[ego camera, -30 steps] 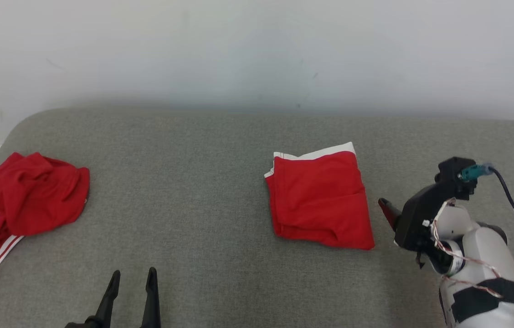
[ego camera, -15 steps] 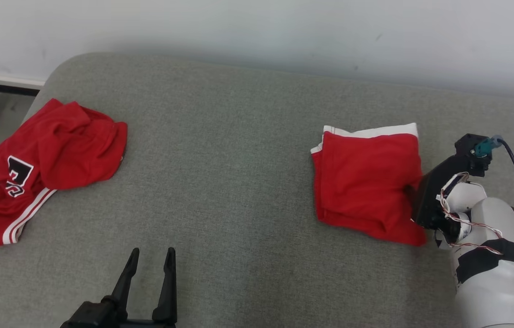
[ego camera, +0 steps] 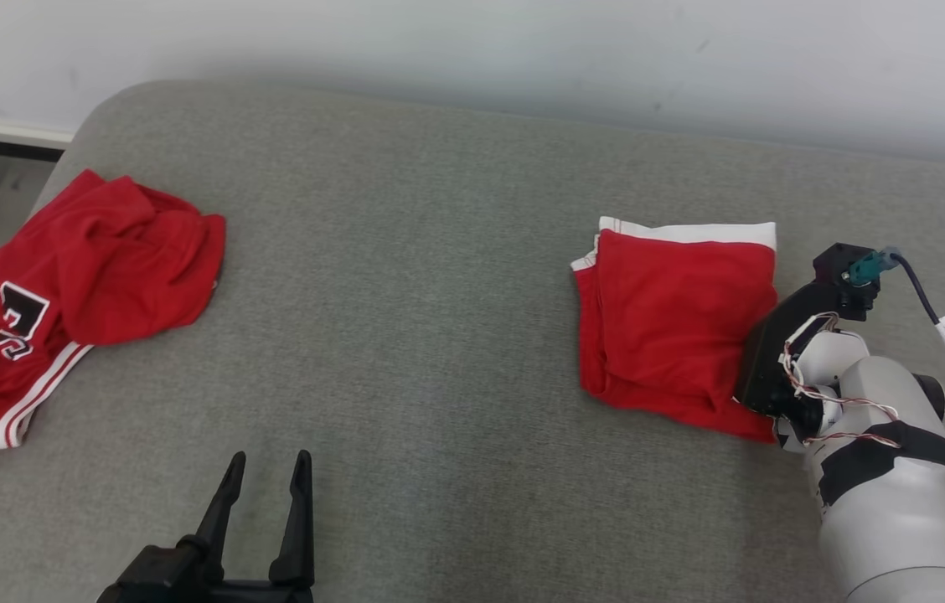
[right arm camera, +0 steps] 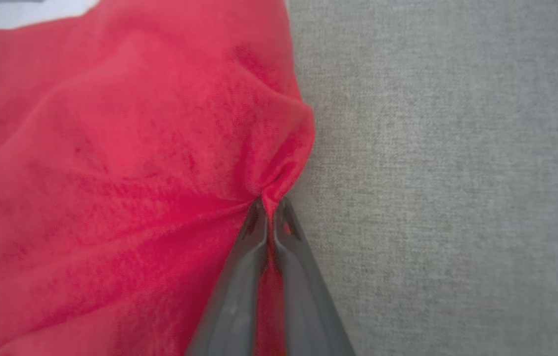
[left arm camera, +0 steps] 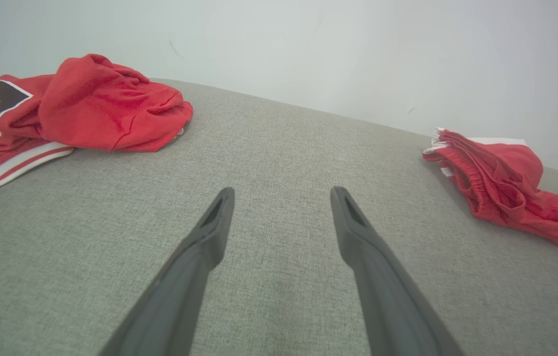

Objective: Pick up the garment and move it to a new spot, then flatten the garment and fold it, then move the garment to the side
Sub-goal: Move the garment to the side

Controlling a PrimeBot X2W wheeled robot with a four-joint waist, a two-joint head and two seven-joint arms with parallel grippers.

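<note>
- While the folded red garment [ego camera: 673, 327] lies on the right side of the grey cushion [ego camera: 439, 335], the right gripper [right arm camera: 269, 206] has its fingers pressed together on a pucker of cloth at the garment's right edge.
- The left gripper [ego camera: 265, 461] hovers near left, fingers spread, well apart from it.
- A crumpled red jersey [ego camera: 79, 285], perhaps shorts, lies at the left edge.

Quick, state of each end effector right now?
Left end effector: open, holding nothing.
Right end effector: shut on the edge of the folded red garment.
</note>
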